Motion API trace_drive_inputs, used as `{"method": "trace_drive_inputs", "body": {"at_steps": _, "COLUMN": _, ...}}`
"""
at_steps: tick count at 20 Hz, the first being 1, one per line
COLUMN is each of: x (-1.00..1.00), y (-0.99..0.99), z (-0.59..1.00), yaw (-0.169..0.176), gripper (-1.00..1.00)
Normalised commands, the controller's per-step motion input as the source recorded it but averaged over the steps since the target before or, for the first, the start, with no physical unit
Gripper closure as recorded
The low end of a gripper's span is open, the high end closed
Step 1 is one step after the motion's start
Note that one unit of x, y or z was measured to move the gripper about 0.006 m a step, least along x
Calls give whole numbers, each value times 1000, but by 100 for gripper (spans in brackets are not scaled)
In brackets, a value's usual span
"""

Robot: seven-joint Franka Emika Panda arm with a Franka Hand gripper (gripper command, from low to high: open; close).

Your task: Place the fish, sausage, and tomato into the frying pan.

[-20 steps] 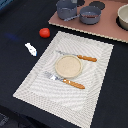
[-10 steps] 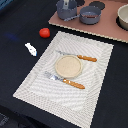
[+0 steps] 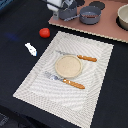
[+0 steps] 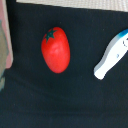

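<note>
Your arm sits at far edge of scene, gripper point(image 3: 64, 7) blurred beside deep grey pot; cannot tell whether fingers are spread or closed. Wrist camera looks down on tomato point(image 4: 55, 49) and fish point(image 4: 111, 54), lying near each other on dark tabletop point(image 3: 20, 65), beside striped placemat point(image 3: 95, 95).

Exterior view high, angled down over whole table, wrist view close, straight down, both sharing tomato point(image 3: 44, 32) point(image 4: 55, 49), fish point(image 3: 31, 49) point(image 4: 111, 54)
</note>
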Motion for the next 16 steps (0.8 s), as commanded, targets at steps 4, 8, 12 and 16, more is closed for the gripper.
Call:
{"method": "trace_drive_inputs", "body": {"at_steps": 4, "x": -622, "y": -615, "z": -334, "yaw": -97, "gripper": -100}}
{"method": "trace_drive_inputs", "body": {"at_steps": 8, "x": -692, "y": -565, "z": -425, "yaw": -95, "gripper": -100}}
{"method": "trace_drive_inputs", "body": {"at_steps": 12, "x": -707, "y": -487, "z": -472, "yaw": -106, "gripper": -100}}
{"method": "trace_drive_inputs", "body": {"at_steps": 16, "x": -694, "y": -376, "z": -520, "yaw": -126, "gripper": -100}}
